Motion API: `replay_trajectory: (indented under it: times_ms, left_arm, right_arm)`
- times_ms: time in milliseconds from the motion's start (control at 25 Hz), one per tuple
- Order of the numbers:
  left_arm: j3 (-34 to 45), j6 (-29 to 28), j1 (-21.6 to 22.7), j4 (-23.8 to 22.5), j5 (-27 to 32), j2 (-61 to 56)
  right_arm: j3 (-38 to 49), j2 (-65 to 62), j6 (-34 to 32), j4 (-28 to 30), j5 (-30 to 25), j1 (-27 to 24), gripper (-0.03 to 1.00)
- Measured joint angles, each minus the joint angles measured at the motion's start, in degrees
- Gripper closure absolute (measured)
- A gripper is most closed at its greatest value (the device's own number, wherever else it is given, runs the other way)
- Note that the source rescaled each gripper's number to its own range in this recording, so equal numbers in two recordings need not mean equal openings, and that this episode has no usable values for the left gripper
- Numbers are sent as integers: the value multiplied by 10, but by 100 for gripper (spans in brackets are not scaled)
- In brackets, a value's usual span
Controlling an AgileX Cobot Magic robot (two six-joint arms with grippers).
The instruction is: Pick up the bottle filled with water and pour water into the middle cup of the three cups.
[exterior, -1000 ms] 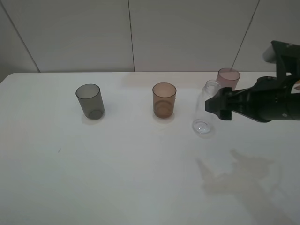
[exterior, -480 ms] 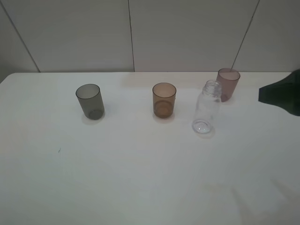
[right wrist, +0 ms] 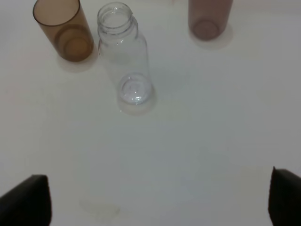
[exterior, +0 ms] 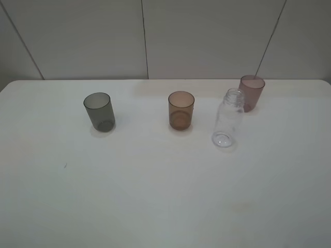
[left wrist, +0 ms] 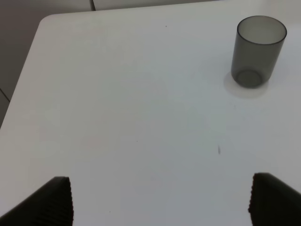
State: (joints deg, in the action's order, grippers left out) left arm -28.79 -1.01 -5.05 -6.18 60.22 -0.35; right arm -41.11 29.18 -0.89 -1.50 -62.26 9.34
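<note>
The clear bottle [exterior: 227,125] stands upright and capless on the white table [exterior: 155,196], between the orange-brown middle cup [exterior: 181,110] and the pink-mauve cup [exterior: 251,93]. The smoky grey cup [exterior: 99,111] stands to the left. No arm shows in the exterior high view. In the right wrist view my right gripper [right wrist: 157,200] is open and empty, well back from the bottle [right wrist: 127,54], the orange-brown cup [right wrist: 63,30] and the pink-mauve cup [right wrist: 209,16]. In the left wrist view my left gripper [left wrist: 160,200] is open and empty, far from the grey cup [left wrist: 256,52].
A pale panelled wall [exterior: 207,36] rises behind the table's far edge. The table's left corner and edge [left wrist: 35,47] show in the left wrist view, with dark floor beyond.
My right arm, which was at the bottle a second ago, has drawn back to the right and out of the exterior high view. The bottle stays standing in place.
</note>
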Motion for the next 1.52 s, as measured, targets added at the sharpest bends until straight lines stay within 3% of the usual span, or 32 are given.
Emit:
replay_trajectory:
  times_ms: [360,800,1040,1400,1520]
  left_arm:
    - [0,0,0,0,0,0]
    - [0,0,0,0,0,0]
    - [0,0,0,0,0,0]
    - [0,0,0,0,0,0]
    - [0,0,0,0,0,0]
  right_arm:
    - [1,-129,0,24,-38,0,-3]
    - [108,-244,0,46,1,0,-3]
    - [113,-246,0,46,9,-2,-3]
    - [113,-246,0,46,12,-98,-3]
    - [113,-247,0,46,12,-109,-3]
